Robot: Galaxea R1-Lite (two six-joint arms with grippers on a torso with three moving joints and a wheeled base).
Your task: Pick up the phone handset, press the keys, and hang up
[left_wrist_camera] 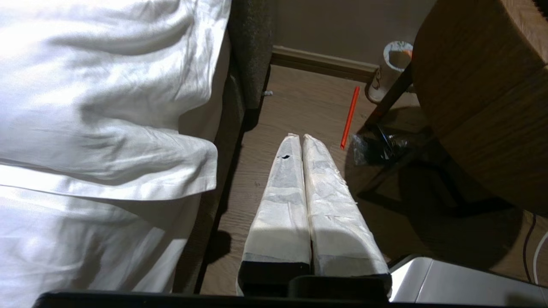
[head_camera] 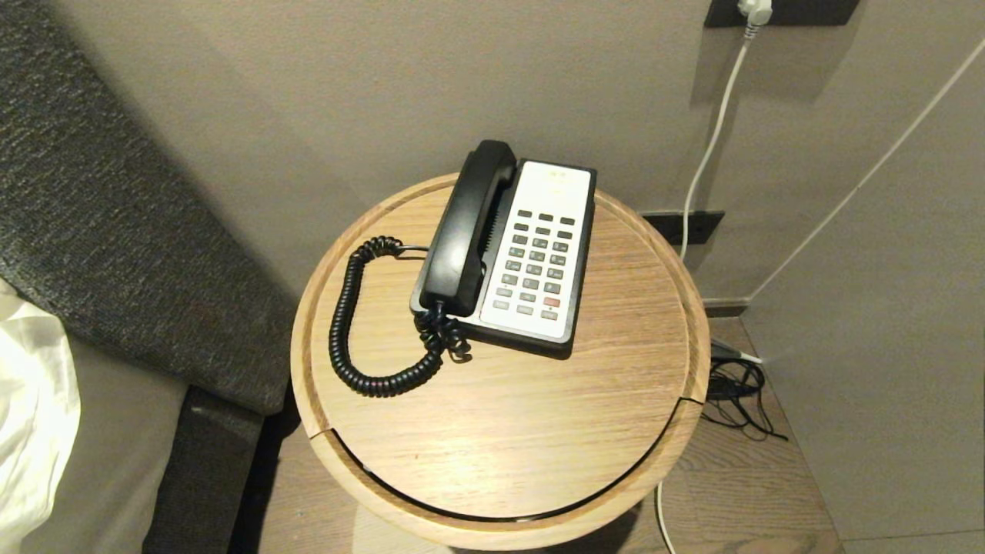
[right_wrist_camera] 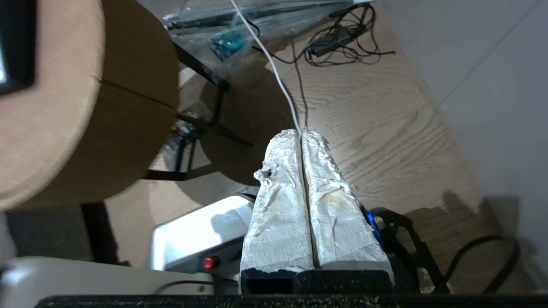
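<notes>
With both tools low beside the round worktop [head_camera: 500, 431], the left tool [left_wrist_camera: 298, 139] and right tool [right_wrist_camera: 299, 134] pressed closed and empty, the job looks done: the phone handset [head_camera: 465, 231] lies cradled left of the keys [head_camera: 539, 261]. Next, both just stay clear of it.

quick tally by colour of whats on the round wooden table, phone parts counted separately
black: 3 - handset, coiled cord, phone base
white: 1 - faceplate holding the keys
red: 1 - single red button among the grey keys
total: 5, all on the table
</notes>
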